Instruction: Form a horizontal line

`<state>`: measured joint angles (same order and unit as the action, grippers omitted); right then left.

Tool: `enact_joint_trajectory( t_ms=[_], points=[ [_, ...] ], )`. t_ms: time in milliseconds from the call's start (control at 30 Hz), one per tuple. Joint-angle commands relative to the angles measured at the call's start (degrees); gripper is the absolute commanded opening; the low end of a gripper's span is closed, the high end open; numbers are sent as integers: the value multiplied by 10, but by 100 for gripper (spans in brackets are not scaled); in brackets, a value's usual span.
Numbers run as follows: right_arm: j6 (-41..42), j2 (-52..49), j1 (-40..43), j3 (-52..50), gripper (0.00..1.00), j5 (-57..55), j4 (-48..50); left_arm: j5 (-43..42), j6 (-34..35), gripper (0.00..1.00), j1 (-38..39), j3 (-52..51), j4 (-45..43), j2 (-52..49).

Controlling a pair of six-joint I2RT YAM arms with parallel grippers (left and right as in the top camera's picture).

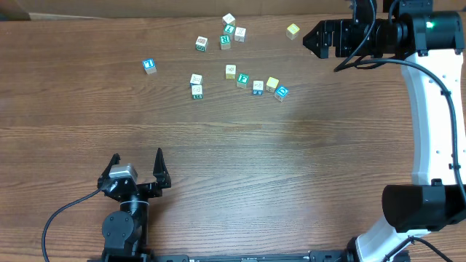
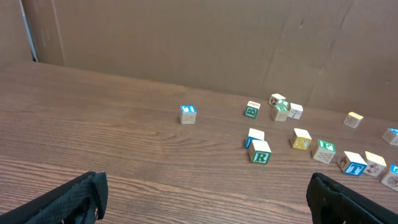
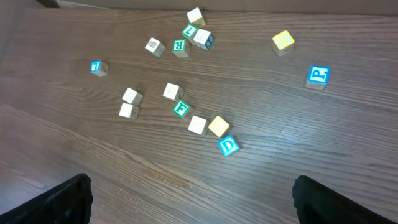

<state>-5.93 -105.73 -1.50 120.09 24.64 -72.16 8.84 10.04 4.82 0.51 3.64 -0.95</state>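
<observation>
Small letter cubes lie scattered at the far middle of the table; no straight touching row shows. A loose slanted string runs from a cream cube (image 1: 230, 70) through a green F cube (image 1: 243, 80) (image 3: 181, 109) and a yellow cube (image 1: 271, 84) to a blue D cube (image 1: 282, 92) (image 3: 228, 145). My left gripper (image 1: 137, 156) (image 2: 205, 205) stands open near the front edge, far from every cube. High at the back right, beside a lone yellow cube (image 1: 293, 30) (image 3: 283, 40), my right gripper (image 1: 309, 38) (image 3: 193, 205) is open and holds nothing.
A cluster of cubes (image 1: 229, 30) sits at the back. A pair of white cubes (image 1: 196, 84) and a single blue cube (image 1: 149, 65) (image 2: 188, 114) lie to the left. A blue P cube (image 3: 318, 75) shows only in the wrist views. A brown wall (image 2: 186, 43) stands behind the table.
</observation>
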Motion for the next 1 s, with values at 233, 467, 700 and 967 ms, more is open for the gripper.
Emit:
enact_joint_trajectory(
  t_ms=[233, 467, 700, 967],
  points=[
    [50, -7, -17, -73, 95, 25, 60, 1, -12, 100, -3, -2, 0, 6],
    [94, -8, -48, -162, 69, 24, 155, 1, -12, 99, -3, -2, 0, 6],
    [143, -8, -75, -249, 26, 10, 248, 1, -12, 100, -3, -2, 0, 6],
    [218, -8, -105, -342, 6, -17, 366, 1, -12, 100, -3, -2, 0, 6]
  ],
)
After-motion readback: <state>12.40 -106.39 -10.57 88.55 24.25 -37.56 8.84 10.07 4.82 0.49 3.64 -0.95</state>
